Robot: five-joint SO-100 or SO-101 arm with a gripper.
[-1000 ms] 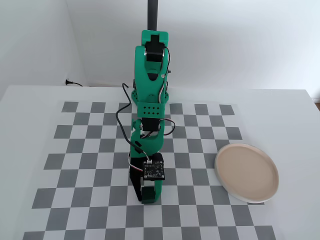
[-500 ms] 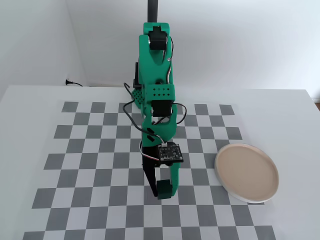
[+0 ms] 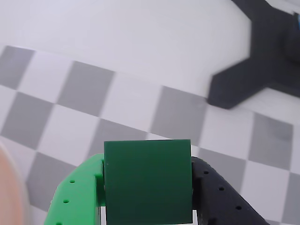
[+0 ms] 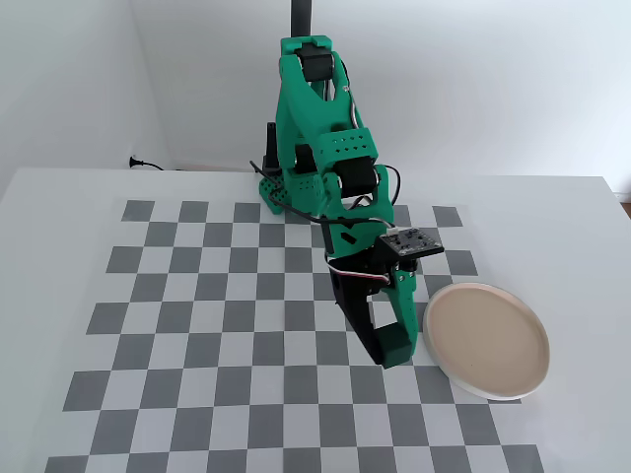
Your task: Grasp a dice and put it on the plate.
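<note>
White table [image 4: 59, 227] carries a grey-and-white checkerboard mat [image 4: 197, 345] across its middle. The plate [image 4: 486, 340] lies on the mat's right part in the fixed view, overlapping the mat's right edge. Arm's green base [image 4: 279, 192] sits at the mat's far edge. Wrist view: checker squares, a dark bracket-shaped foot [image 3: 255, 65] on white surface.

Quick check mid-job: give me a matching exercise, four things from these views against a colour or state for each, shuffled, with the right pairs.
Things:
1. dice
2. plate
3. gripper
4. mat

States:
A. empty, beige-pink inside
B. grey and white checks
C. dark green, clamped between two fingers
D. shut, just left of the plate in the fixed view

Pairs: 1-C, 2-A, 3-D, 4-B
</note>
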